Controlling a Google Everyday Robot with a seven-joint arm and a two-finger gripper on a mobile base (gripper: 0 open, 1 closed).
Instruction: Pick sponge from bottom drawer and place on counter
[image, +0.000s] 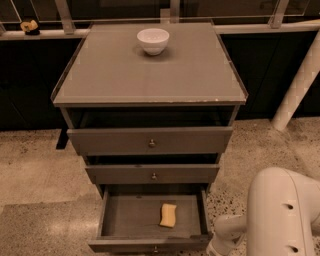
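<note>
My gripper is out of sight past my arm (280, 215) at 5 o'clock, so I cannot tell its grip. The sponge (168, 215) lies in the open bottom drawer (130, 218).

Dim, warm cast overall. I noted overhead light: pale sheen on the counter (150, 75), white bowl (153, 40) bright at 12 o'clock. Deep shadow sat under the counter lip. Whole view was soft. Arm (280, 215) glowed at 5 o'clock; gripper lay beyond the bottom edge there.
</note>
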